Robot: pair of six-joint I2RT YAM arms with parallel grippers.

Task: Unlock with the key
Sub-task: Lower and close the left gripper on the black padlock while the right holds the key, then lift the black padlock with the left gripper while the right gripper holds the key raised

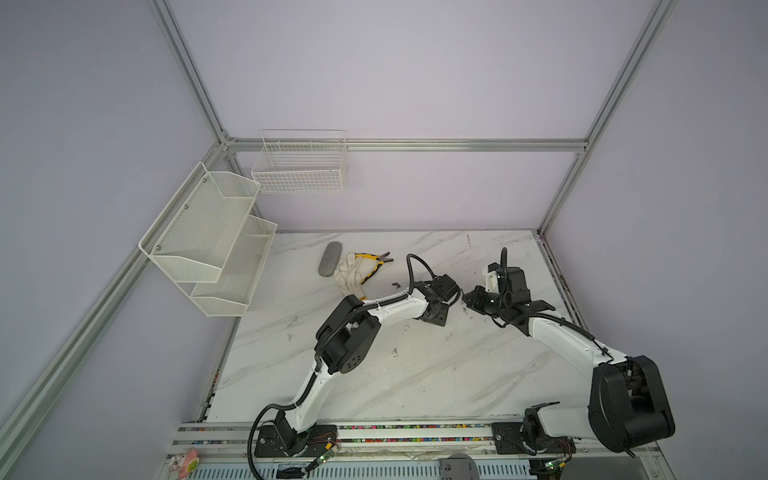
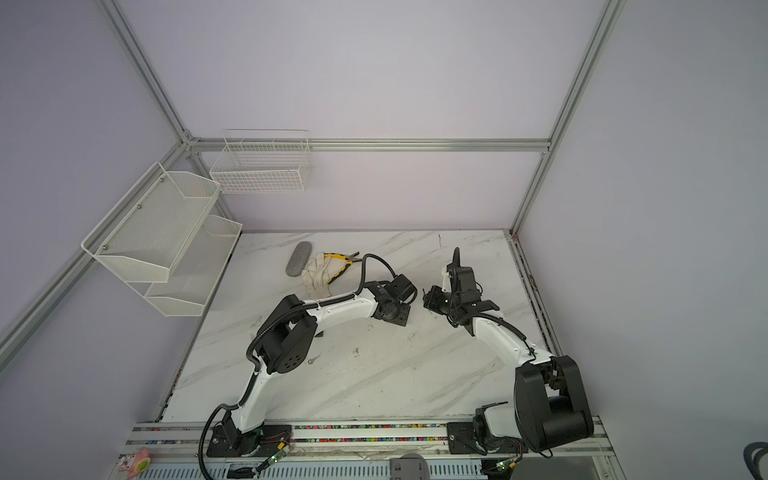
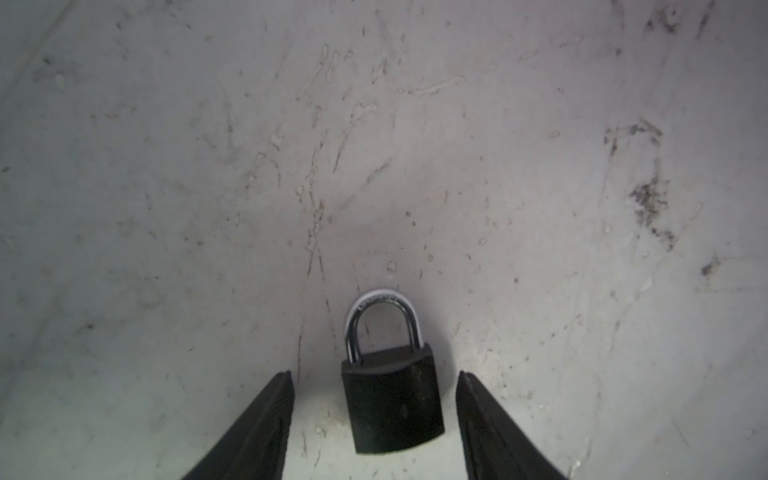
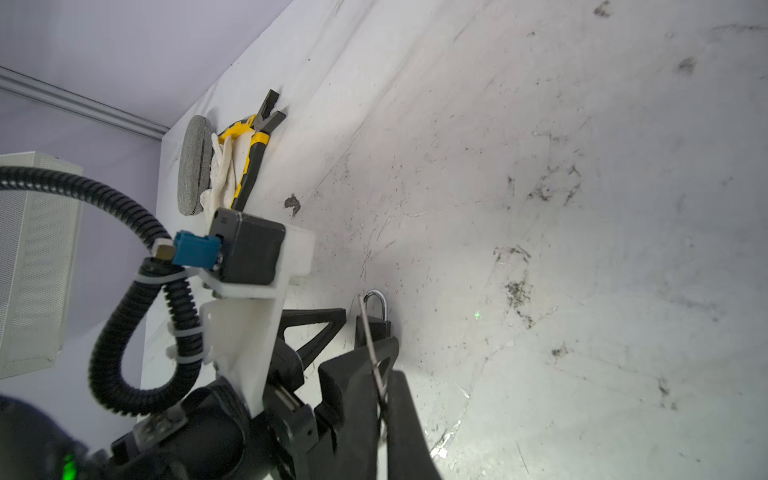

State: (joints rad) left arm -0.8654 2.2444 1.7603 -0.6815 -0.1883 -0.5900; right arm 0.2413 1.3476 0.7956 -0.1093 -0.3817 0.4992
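Observation:
A black padlock (image 3: pixel 392 405) with a silver shackle lies flat on the marble table, its body between the two fingers of my left gripper (image 3: pixel 374 376). That gripper is open, with a gap on each side of the lock. In the right wrist view the padlock (image 4: pixel 380 330) sits just beyond my right gripper (image 4: pixel 388 374), which is shut on the key (image 4: pixel 365 320). The thin blade sticks out toward the lock. In both top views the left gripper (image 1: pixel 451 291) and right gripper (image 1: pixel 468 298) face each other mid-table, and the lock is hidden under them.
At the back left of the table lie a grey case (image 1: pixel 330 259), a white glove (image 1: pixel 348 275) and yellow-handled pliers (image 1: pixel 374 262). A white mesh shelf (image 1: pixel 208 241) and a wire basket (image 1: pixel 299 166) hang on the left walls. A small silvery item (image 2: pixel 312 359) lies by the left arm's elbow.

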